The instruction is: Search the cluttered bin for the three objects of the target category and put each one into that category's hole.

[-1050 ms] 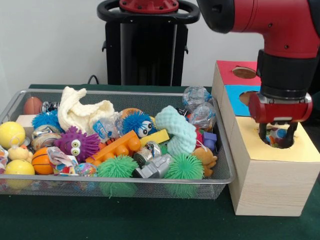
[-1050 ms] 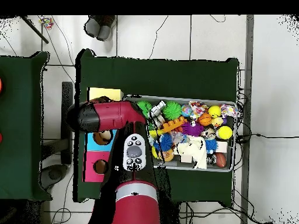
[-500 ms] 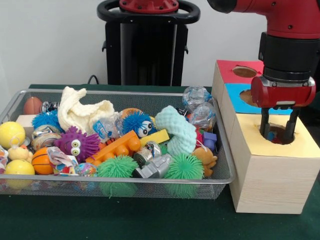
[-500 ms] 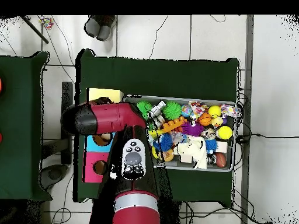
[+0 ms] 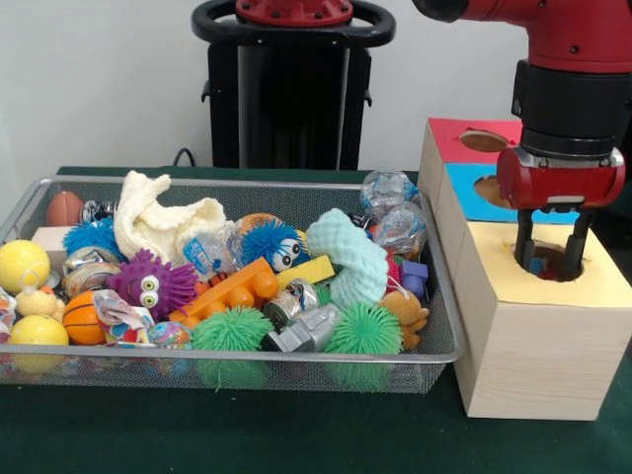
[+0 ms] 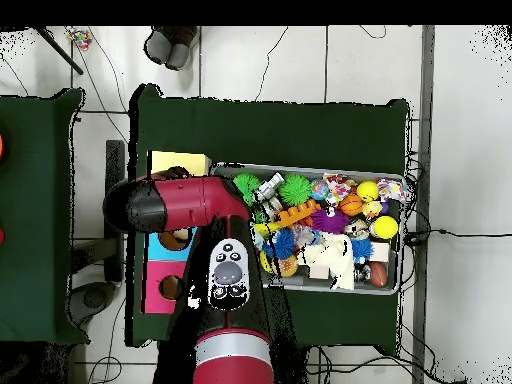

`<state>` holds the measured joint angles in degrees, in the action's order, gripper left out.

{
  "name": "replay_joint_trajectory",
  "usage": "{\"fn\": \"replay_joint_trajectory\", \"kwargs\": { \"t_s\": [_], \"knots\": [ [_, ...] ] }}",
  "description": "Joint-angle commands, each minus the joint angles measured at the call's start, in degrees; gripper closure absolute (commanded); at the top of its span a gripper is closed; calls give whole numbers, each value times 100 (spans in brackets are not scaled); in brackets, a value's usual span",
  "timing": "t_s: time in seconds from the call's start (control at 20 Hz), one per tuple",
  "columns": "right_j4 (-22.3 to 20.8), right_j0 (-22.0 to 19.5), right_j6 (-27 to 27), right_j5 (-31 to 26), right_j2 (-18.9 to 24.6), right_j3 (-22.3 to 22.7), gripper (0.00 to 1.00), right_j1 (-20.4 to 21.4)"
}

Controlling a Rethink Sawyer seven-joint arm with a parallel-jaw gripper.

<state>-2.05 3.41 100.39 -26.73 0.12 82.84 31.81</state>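
My gripper [image 5: 551, 259] hangs over the round hole [image 5: 555, 267] in the yellow top of the wooden box [image 5: 533, 346], fingertips at the hole's rim. It is open with nothing held between the fingers. A bit of blue shows down inside the hole. The wire bin [image 5: 227, 370] to the left is crowded with toys: a purple fuzzy creature [image 5: 150, 283], green spiky balls [image 5: 233, 331], crinkly wrapped balls [image 5: 387, 190], an orange block [image 5: 229, 288] and yellow balls [image 5: 22, 265]. From overhead the arm [image 6: 185, 205] covers the gripper; the bin [image 6: 400, 270] lies to its right.
The box also has a blue section [image 5: 476, 188] and a red section [image 5: 464, 143], each with a hole. A cream cloth [image 5: 158, 219] and a teal sponge-like piece [image 5: 348, 259] lie in the bin. A black stand [image 5: 288, 89] rises behind the table.
The gripper has risen a little out of the yellow hole. The colourful object seen between its fingers a second ago is gone from them and lies down in the hole.
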Motion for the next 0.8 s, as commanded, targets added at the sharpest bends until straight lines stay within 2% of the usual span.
{"fn": "replay_joint_trajectory", "kwargs": {
  "t_s": [0.05,0.3,0.6,0.8],
  "knots": [
    [-190,-23,70,-956,263,307,0,397],
    [-179,12,190,-743,289,140,0,126],
    [-179,37,229,-841,215,-29,0,34],
    [-216,-7,209,-695,217,80,0,25]
  ]
}}
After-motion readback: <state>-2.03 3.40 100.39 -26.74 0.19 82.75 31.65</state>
